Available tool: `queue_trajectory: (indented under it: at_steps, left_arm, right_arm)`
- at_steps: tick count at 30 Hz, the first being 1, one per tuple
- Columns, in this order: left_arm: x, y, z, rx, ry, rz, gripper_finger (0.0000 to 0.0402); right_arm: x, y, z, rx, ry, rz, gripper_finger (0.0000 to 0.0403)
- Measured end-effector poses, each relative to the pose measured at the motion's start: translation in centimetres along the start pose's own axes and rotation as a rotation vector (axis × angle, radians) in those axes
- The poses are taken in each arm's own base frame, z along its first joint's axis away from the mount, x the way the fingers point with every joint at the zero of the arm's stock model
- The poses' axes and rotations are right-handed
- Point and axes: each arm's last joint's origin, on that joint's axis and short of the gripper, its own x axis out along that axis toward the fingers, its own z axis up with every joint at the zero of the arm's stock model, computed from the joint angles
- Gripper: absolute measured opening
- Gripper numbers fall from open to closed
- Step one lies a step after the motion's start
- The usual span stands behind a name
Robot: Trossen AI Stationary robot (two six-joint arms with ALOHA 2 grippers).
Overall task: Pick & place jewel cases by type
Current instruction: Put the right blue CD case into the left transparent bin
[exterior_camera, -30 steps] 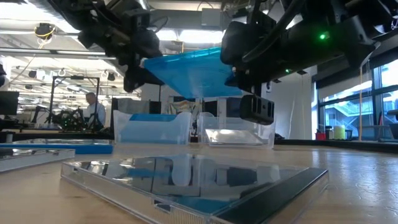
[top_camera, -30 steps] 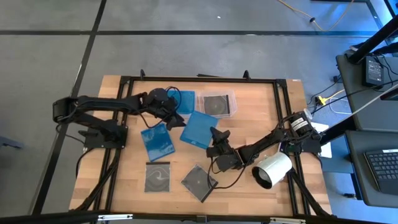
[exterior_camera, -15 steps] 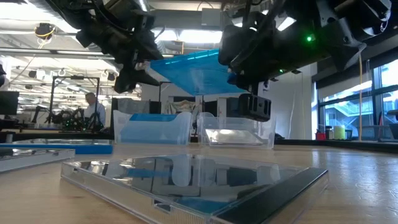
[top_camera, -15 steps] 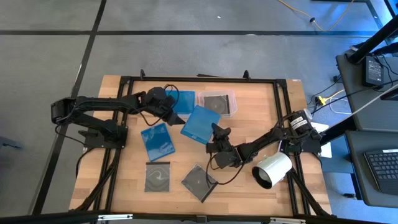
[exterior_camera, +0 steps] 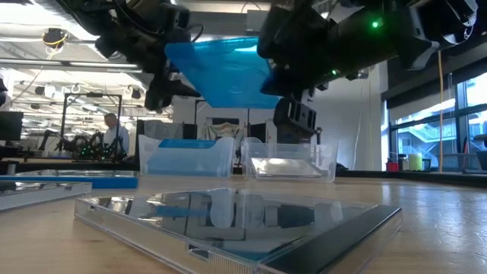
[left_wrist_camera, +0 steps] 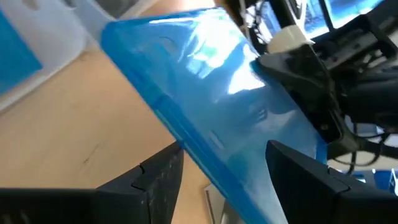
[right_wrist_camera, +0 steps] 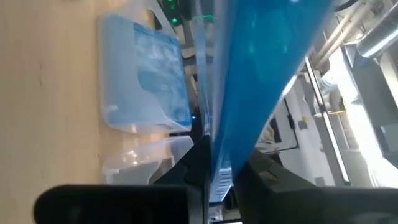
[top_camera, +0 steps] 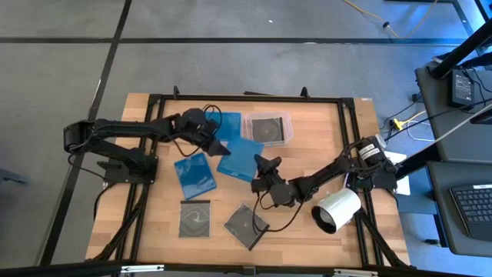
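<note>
A translucent blue jewel case (top_camera: pixel 238 156) hangs in the air between both grippers, also seen in the low view (exterior_camera: pixel 221 72). My right gripper (top_camera: pixel 261 166) is shut on its right side. My left gripper (top_camera: pixel 215 144) is open at its left corner, a finger on either side of the case (left_wrist_camera: pixel 224 93). A second blue jewel case (top_camera: pixel 194 174) and two dark ones (top_camera: pixel 194 219) (top_camera: pixel 246 225) lie flat on the table. Another blue one sits in the left tub (top_camera: pixel 224 123), and a dark one in the right tub (top_camera: pixel 269 129). My right gripper pinches the blue jewel case between its two fingers at the edge nearest it (right_wrist_camera: pixel 217 143), coming level from the table's right and near side. The case is lifted clear of the table and tilted. My left gripper: I cannot tell whether its open fingers (left_wrist_camera: pixel 165 174) touch the case.
A white cylinder (top_camera: pixel 336 209) lies near the table's right edge, beside the right arm. The two clear tubs stand side by side at the far edge. Bare wood shows at the near right corner (top_camera: pixel 323 246). A person (exterior_camera: pixel 116 137) is in the room behind the table.
My right gripper has carried the blue jewel case a little toward the table's left and upward, bringing its left corner between my left gripper's fingers. The case has stayed clear of the table throughout.
</note>
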Motion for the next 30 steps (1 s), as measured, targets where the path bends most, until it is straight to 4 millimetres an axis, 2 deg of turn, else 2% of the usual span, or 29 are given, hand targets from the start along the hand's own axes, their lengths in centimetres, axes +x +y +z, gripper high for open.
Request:
queue_trajectory:
  at_steps: [6, 14, 20, 24, 30]
  left_arm:
    - [0.2, -0.7, 0.0, 0.053, -0.009, -0.059, 0.0178]
    - [0.2, -0.7, 0.0, 0.058, -0.009, -0.061, 0.0109]
    - [0.2, -0.7, 0.0, 0.067, -0.009, -0.061, 0.0084]
    - [0.2, -0.8, 0.0, 0.089, -0.011, -0.064, 0.0084]
    - [0.2, -0.9, 0.0, 0.125, -0.009, -0.075, 0.0077]
  right_arm:
    - [1.1, -0.2, -0.3, -0.057, 0.027, -0.010, 0.0053]
    - [1.4, -0.3, -0.4, -0.145, 0.040, -0.012, 0.0053]
    - [1.4, -0.3, -0.5, -0.205, 0.042, -0.010, 0.0058]
    - [1.5, -0.4, -0.4, -0.199, 0.034, -0.011, 0.0085]
    - [1.6, -0.9, 0.3, -0.136, 0.017, -0.015, 0.0175]
